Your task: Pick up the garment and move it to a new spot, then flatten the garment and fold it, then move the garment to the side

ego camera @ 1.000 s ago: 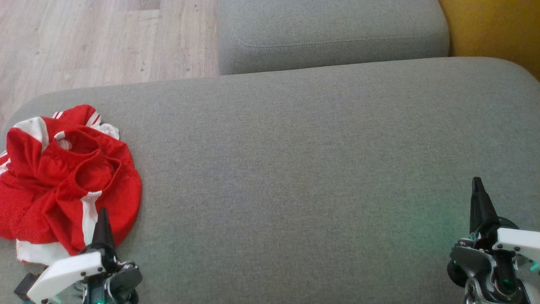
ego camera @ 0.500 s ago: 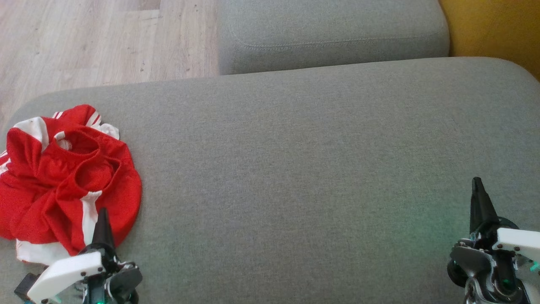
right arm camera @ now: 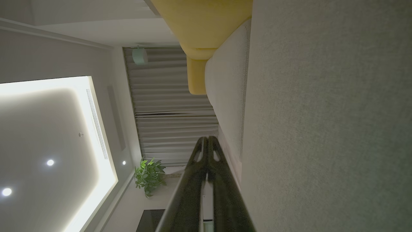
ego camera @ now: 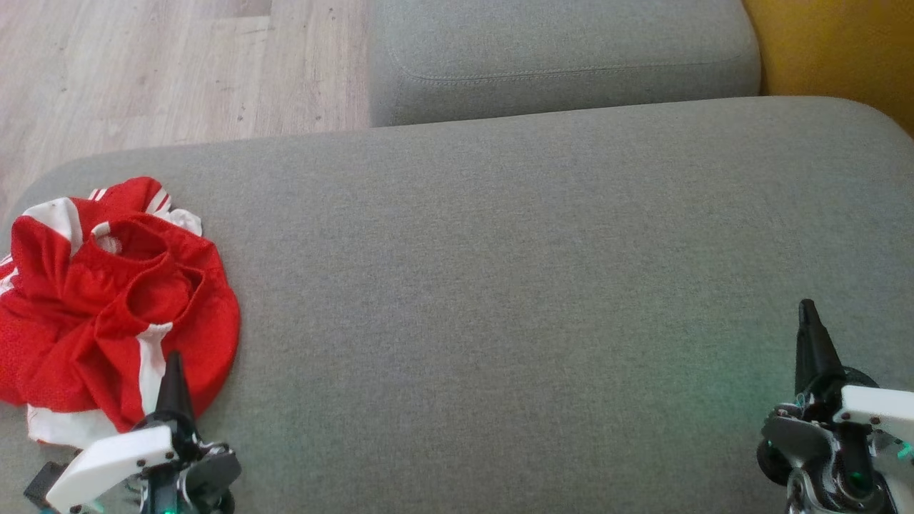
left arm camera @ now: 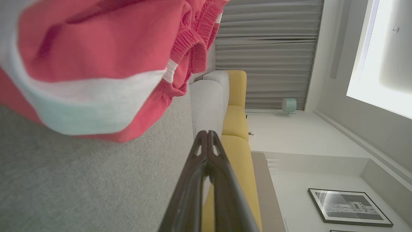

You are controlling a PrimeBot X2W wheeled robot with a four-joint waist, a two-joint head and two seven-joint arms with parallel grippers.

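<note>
Garment (ego camera: pixel 107 300): red fabric with white panels and stripes, observed crumpled in a loose heap at the left end of the grey seat cushion (ego camera: pixel 500 285). An elastic waistband is seen gathered near the top of the heap. No part is lifted; the whole heap is supported by the cushion. A white portion is noted at its near edge.

Left pincer (ego camera: pixel 173 360): recorded at the lower left of the head view, fingers pressed together, nothing held. Its tip is seen against the near right edge of the garment. In the left wrist view the garment (left arm camera: pixel 96 48) is found up and to the left of the left pincer (left arm camera: pixel 207 133), with bare grey cushion between fabric and fingertips; no contact is seen.

Right pincer (ego camera: pixel 807 308): recorded at the lower right of the head view, well apart from the garment, fingers likewise shut together and empty. In the right wrist view the right pincer (right arm camera: pixel 207 139) is seen alongside plain grey cushion.

Surroundings: a second grey cushion (ego camera: pixel 557 57) is noted beyond the seat cushion, wooden floor (ego camera: pixel 143 64) at the upper left, yellow upholstery (ego camera: pixel 835 50) at the upper right. A pleated curtain (left arm camera: pixel 267 48) and a framed picture (left arm camera: pixel 349 206) are registered in the left wrist view; a potted plant (right arm camera: pixel 148 175) in the right wrist view.
</note>
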